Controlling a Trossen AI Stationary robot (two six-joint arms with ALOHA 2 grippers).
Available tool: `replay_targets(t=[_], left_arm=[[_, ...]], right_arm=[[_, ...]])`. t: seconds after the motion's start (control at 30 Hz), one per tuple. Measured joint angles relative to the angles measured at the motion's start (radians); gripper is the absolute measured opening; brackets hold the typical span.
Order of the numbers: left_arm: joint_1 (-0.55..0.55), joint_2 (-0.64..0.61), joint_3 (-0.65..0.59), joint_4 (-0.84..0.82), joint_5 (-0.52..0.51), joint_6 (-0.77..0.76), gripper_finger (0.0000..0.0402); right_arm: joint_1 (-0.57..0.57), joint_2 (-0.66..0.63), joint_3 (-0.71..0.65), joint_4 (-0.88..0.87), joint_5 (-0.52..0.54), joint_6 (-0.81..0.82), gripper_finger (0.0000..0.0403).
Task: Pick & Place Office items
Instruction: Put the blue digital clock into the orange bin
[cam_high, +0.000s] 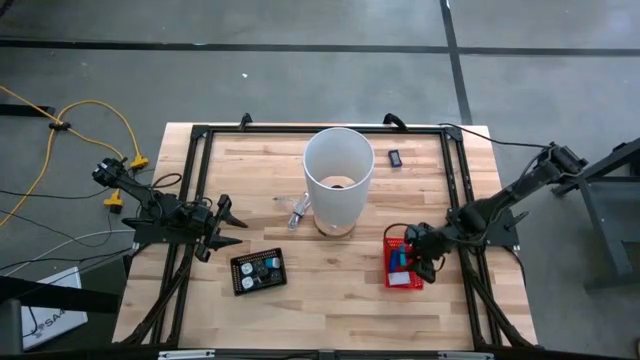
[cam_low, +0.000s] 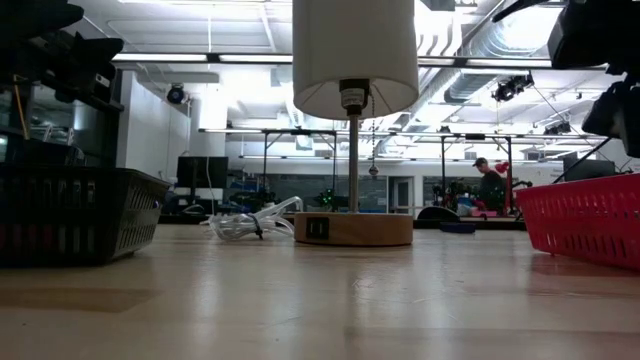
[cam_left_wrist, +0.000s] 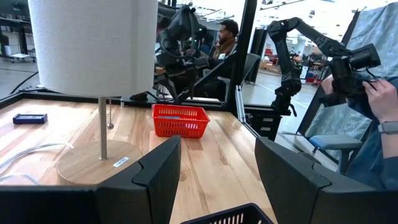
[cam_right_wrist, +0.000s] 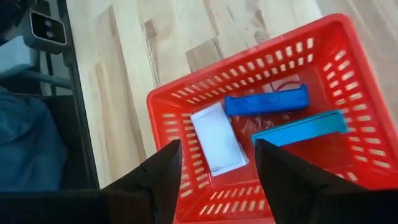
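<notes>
The right tool (cam_right_wrist: 214, 180) hangs just above the red mesh plastic basket (cam_right_wrist: 168, 106) near the right edge of the pale wooden table (cam_high: 330, 290), its two dark fingers parted with nothing between them. Below it in the basket lie three office items: a flat white block (cam_right_wrist: 217, 138), a dark blue stick-like piece (cam_right_wrist: 266, 101) and a lighter teal-blue flat strip (cam_right_wrist: 298, 127), the blue two lying side by side and the white block just beside them. The left tool (cam_left_wrist: 217, 180) waits on the table's left side, fingers also apart and empty, above the rim of the flat black tray (cam_high: 259, 270), which carries several small pale and teal pieces too small to name. Between the two containers stands a lamp with a white cylindrical shade (cam_high: 338, 178) on a round wooden base. I judge the step in hand to be a retreat from the basket after placing, the right tool still over its contents but no longer around any of them. The next move calls for leaving the white block in the basket, clearing the basket wall, and moving the right tool toward the small dark item at the back of the table.
</notes>
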Motion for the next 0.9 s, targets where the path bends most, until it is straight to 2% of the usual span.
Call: replay_targets(t=[0.17,0.4,0.67,0.9], left_arm=[[0.0,0.0,0.0,0.0,0.0,0.0,0.0199],[0.0,0.0,0.0,0.0,0.0,0.0,0.0199],[0.0,0.0,0.0,0.0,0.0,0.0,0.0199],[0.0,0.0,0.0,0.0,0.0,0.0,0.0199]], right_arm=[[-0.049,-0.038,0.0,-0.013,-0.005,-0.051,0.0188],[-0.144,-0.052,0.0,-0.012,0.076,-0.109,0.0188],[-0.318,-0.052,0.0,-0.005,0.203,-0.256,0.0188],[-0.469,-0.051,0.0,0.05,0.204,-0.359,0.0188]])
